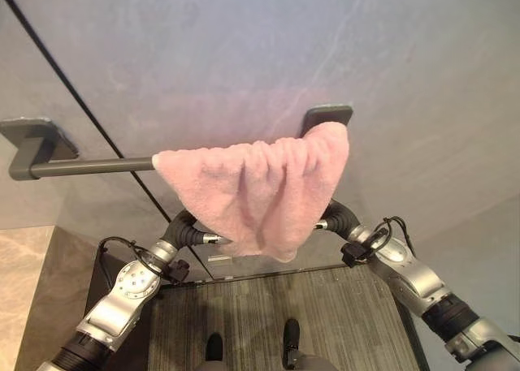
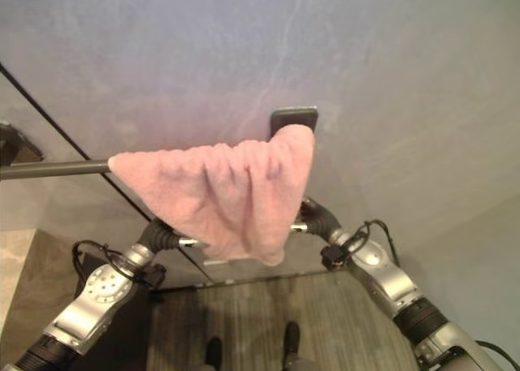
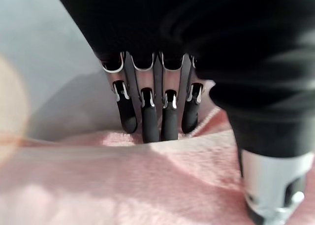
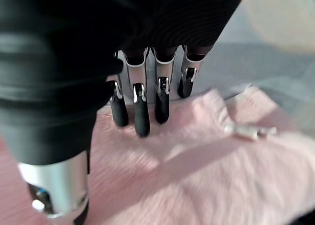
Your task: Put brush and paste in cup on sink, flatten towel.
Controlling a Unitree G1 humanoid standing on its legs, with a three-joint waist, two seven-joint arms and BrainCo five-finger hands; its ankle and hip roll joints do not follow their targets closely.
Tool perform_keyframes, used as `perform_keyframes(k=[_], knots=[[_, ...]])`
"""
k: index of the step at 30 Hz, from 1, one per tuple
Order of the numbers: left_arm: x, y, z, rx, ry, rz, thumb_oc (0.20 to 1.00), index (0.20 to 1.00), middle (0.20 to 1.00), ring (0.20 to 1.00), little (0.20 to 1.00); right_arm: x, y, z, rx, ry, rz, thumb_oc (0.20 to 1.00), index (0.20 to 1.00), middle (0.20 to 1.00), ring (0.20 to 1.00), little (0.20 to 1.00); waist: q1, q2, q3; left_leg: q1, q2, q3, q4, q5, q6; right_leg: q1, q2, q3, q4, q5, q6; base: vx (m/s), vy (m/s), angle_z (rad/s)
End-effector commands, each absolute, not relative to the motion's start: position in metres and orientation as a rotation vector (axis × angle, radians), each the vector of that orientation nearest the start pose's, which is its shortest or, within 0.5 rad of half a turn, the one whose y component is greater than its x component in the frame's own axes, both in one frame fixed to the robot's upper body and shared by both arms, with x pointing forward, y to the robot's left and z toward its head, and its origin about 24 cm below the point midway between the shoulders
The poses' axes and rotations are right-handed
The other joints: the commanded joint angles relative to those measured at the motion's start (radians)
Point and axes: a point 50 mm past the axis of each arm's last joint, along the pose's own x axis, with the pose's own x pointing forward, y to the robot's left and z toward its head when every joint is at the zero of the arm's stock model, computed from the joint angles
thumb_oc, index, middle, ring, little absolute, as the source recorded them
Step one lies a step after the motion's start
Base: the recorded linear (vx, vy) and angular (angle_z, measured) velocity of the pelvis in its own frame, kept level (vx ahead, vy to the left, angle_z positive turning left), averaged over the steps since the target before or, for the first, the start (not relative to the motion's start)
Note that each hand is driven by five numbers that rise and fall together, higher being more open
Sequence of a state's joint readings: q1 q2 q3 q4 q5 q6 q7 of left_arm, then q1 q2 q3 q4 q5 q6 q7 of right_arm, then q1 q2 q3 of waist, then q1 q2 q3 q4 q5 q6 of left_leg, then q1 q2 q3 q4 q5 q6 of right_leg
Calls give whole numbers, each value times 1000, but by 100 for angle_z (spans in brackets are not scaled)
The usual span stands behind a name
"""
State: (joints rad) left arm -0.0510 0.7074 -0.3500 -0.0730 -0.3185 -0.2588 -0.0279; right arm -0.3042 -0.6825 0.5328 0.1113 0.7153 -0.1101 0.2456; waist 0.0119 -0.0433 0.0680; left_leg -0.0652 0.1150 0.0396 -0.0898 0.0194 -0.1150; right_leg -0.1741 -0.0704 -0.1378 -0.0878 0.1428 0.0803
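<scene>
A pink towel [image 1: 256, 188] hangs bunched over the right end of a grey wall bar [image 1: 89, 166], gathered in folds and sagging to a point. Both arms reach up beneath it, and the cloth hides the hands in the eye views. In the left wrist view my left hand [image 3: 150, 116] holds its fingers straight against the towel [image 3: 123, 176], tips just behind its upper edge, the thumb lying apart over the cloth. In the right wrist view my right hand [image 4: 142, 112] rests straight fingers on the towel [image 4: 197, 156], near a small white tag [image 4: 248, 132].
The bar is fixed to a grey stone wall by a left bracket [image 1: 32, 140] and a right bracket [image 1: 327, 115]; its left half is bare. A dark seam [image 1: 97, 127] runs down the wall. Below lie a dark striped floor [image 1: 276, 306] and a beige ledge [image 1: 24, 282].
</scene>
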Motion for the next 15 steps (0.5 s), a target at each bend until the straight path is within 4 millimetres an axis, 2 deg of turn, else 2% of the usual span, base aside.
perform_keyframes(k=[1,3,5,6,7,8,9,10,15], knots=[[254,175,116,315,-344,-468,1000,1000,1000,1000,1000,281,-153,100,-2,-78,722,1000,1000,1000,1000,1000,0,-41,-15,-7,-5,25,2,27,-10,77,-96,25,1,-47,112,56,-4,-5],[251,173,110,317,-328,-480,1000,1000,1000,1000,1000,272,-160,95,53,-80,688,1000,1000,1000,1000,1000,-11,-46,-21,4,2,29,2,22,-12,85,-92,28,4,-55,111,48,-10,-8],[250,174,108,319,-320,-474,1000,1000,1000,1000,1000,271,-158,93,71,-81,680,1000,1000,1000,1000,1000,-13,-47,-22,7,3,29,2,22,-12,87,-90,29,3,-56,110,13,-14,-6],[250,173,105,310,-309,-466,1000,1000,1000,1000,1000,270,-155,92,104,-94,658,589,589,589,589,589,-16,-48,-23,9,6,29,2,21,-13,88,-88,31,3,-57,109,7,-14,-7],[250,173,105,311,-309,-466,627,627,627,627,627,270,-155,92,104,-94,658,228,228,228,228,228,-15,-49,-23,9,6,30,2,21,-13,88,-88,31,3,-57,109,3,-9,-7],[250,174,104,299,-305,-449,325,325,325,325,325,272,-150,91,132,-107,634,200,200,200,200,200,-17,-50,-26,11,9,33,2,21,-13,90,-86,33,1,-56,110,3,-2,-5],[250,175,104,299,-304,-448,200,200,200,200,200,272,-150,91,132,-108,634,200,200,200,200,200,-17,-50,-25,11,9,34,2,21,-13,90,-85,34,1,-56,110,-2,-3,-3],[248,176,99,266,-281,-432,200,200,200,200,200,269,-146,94,131,-129,642,200,200,200,200,200,-17,-53,-28,12,10,36,2,21,-13,89,-84,35,1,-55,109,-5,-3,-4],[236,189,85,255,-205,-389,200,200,200,200,200,261,-150,92,164,-149,594,200,200,200,200,200,-13,-55,-34,10,16,37,2,23,-14,86,-84,37,1,-55,111,-2,-2,-1]])
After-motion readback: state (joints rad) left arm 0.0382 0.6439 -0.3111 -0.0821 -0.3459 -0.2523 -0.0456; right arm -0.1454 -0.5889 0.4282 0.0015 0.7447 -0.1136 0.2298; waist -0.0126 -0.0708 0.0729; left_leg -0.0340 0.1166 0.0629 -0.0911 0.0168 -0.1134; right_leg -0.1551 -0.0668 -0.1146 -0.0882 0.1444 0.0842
